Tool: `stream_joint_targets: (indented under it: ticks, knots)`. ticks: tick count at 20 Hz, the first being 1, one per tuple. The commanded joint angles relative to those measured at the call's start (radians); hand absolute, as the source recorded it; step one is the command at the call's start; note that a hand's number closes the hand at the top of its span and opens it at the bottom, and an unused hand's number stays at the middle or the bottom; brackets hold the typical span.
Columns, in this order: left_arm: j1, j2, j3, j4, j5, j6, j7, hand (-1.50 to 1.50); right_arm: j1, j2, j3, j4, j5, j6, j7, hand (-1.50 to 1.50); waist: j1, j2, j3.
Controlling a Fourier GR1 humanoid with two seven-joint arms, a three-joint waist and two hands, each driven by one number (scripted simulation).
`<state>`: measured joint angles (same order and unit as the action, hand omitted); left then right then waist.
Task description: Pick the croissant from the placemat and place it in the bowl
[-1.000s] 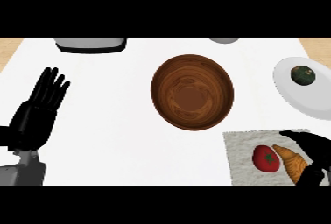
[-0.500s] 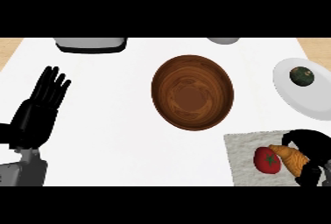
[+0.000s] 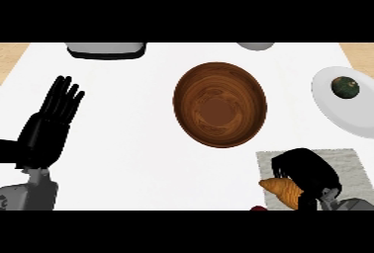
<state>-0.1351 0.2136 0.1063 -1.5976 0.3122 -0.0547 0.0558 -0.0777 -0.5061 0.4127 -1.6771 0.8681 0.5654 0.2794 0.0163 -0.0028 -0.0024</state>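
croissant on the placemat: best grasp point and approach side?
Grip the croissant across its thick middle, coming from above on its right. It lies flat on the placemat with a tapered end pointing left, so the ends give less to hold. The right hand already curls over it from that side.

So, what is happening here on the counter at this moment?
The robot's right hand is over the grey placemat, its fingers curled round the croissant. The wooden bowl in the middle holds nothing yet. The left hand rests open at the left edge. A white plate with a dark green item sits at the right.
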Motion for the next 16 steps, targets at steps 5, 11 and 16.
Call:
stream_joint_targets:
  ticks: [5,11,16]
  knots:
    - [-0.008,0.033,0.039,0.032,0.027,-0.039,-0.012,0.0,-0.097,0.355,0.368,-0.207,0.138,-0.04,0.125,1.5,-0.007,-0.001,0.001]
    - [-0.023,0.0,0.02,0.017,0.011,-0.004,0.004,0.0,-0.134,0.492,0.372,-0.41,0.233,0.034,0.371,1.5,-0.026,-0.002,0.001]
    - [0.003,0.028,0.052,0.043,0.028,-0.048,-0.023,0.0,-0.269,0.504,0.323,-0.492,0.254,0.024,0.52,1.5,-0.015,0.0,0.001]
